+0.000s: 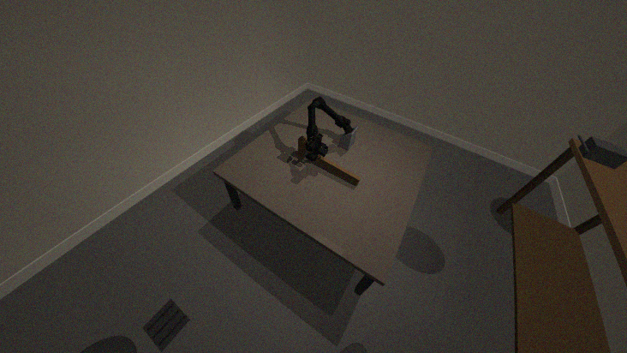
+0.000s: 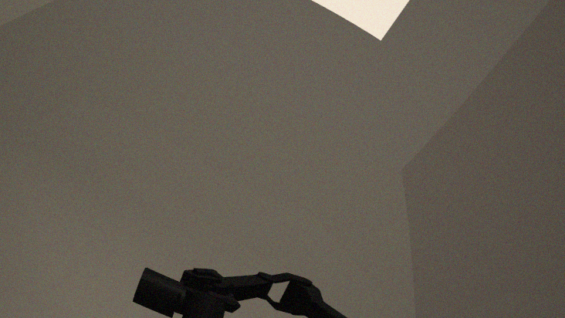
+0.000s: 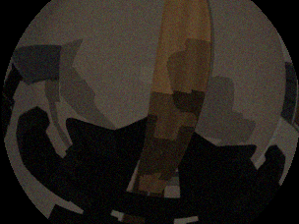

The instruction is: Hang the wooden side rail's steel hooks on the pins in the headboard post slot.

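The wooden side rail (image 1: 339, 172) (image 3: 184, 64) slants across the table (image 1: 361, 229) in the top view, its far end low at or near the table top. My gripper (image 1: 313, 158) (image 3: 172, 127) is shut on the rail near its other end, with a black finger on each side of it in the wrist view. The headboard post (image 1: 301, 144) stands upright just beyond the gripper, close to that end. The hooks, the pins and the slot are hidden or too dark to see, so I cannot tell whether they touch.
The grey arm base (image 1: 347, 140) (image 3: 39, 63) stands on the table behind the rail. The table's long front edge runs below the rail in the top view. Wooden furniture (image 1: 545, 261) stands apart at the right. The exterior view shows only the upper arm (image 2: 245, 287), walls and a ceiling light.
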{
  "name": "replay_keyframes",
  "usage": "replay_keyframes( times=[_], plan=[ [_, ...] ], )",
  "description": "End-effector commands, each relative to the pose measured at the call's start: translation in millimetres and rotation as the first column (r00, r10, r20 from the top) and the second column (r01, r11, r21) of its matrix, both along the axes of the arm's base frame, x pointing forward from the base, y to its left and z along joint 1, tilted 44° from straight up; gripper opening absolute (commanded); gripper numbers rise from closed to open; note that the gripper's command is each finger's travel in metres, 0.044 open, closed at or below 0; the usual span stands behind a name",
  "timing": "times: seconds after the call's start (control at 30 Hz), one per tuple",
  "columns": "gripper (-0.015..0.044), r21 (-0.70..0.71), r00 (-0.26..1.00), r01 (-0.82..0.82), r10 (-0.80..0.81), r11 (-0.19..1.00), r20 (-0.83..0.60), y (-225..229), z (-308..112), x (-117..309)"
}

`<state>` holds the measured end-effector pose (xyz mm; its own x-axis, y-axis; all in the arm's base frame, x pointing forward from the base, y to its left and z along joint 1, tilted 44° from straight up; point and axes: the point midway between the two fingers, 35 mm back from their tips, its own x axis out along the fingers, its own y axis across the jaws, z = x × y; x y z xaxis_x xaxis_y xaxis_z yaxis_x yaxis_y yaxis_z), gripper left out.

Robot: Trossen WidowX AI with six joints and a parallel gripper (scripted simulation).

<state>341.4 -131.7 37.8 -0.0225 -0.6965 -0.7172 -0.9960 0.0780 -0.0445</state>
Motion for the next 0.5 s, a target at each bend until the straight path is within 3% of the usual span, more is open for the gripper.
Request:
replay_keyframes(
  times=[0.0, 0.47],
  plan=[
    [0.0, -0.003, 1.0, -0.003, 0.003, 1.0, 0.01, -0.8, 4.4, 1.8],
    [0.0, -0.003, 1.0, -0.003, 0.003, 1.0, 0.01, -2.0, 5.3, 1.9]
  ],
)
